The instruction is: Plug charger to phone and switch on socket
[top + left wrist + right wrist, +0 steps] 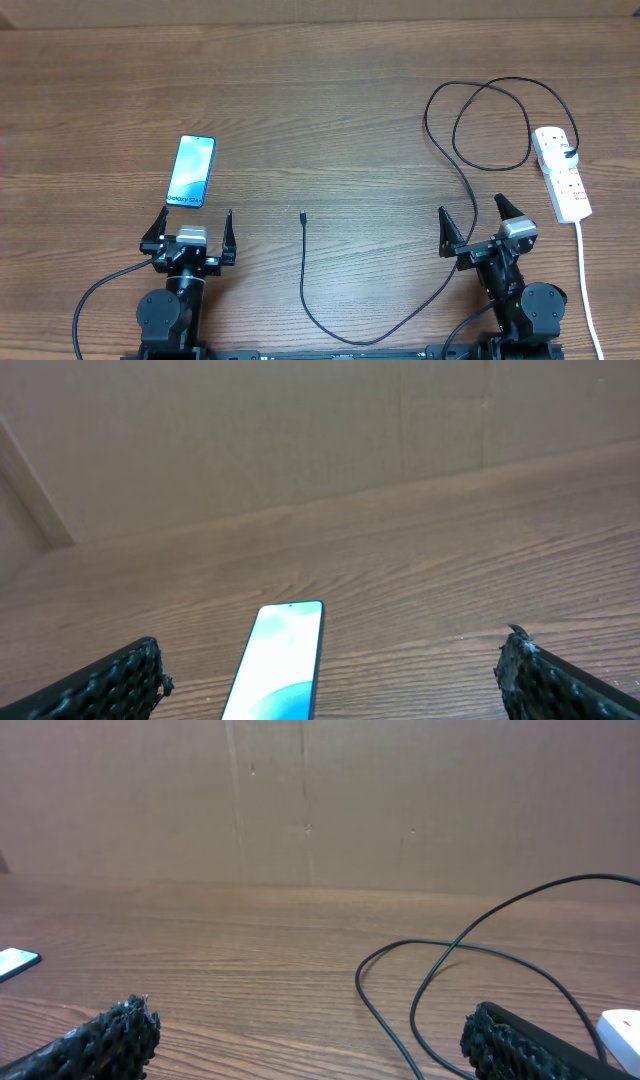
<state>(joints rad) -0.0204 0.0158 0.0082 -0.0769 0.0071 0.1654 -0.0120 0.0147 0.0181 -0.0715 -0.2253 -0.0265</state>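
- Charger (303, 255): thin black cable. Its small plug tip lies loose at lower centre of the overhead view, then the cable runs down, sweeps right and loops in the upper right to a black plug (570, 153) in the socket (562, 172).
- Only the overhead view shows the tip. The right wrist view catches just the crossing loops (440, 948) on the right and a white corner of the socket (622, 1030) at the lower right edge.
- Socket: long white strip with red switches, lying at the right edge, white cord (583, 270) trailing down.
- Phone (191, 172): slim, black-edged, cyan screen up, lying flat at left, well apart from the charger tip.
- The left wrist view shows the phone (280, 660) at bottom centre. The right wrist view shows only a sliver (15, 962) at far left.
- Left gripper (196, 218): jaws spread wide, holding nothing, just below the phone. Its ribbed black fingers (110, 685) show in both bottom corners.
- Right gripper (470, 206): jaws spread wide, holding nothing, beside the cable.
- Table (330, 100): brown wood grain. Wrist views alone show the plain cardboard wall (300, 430) behind it.
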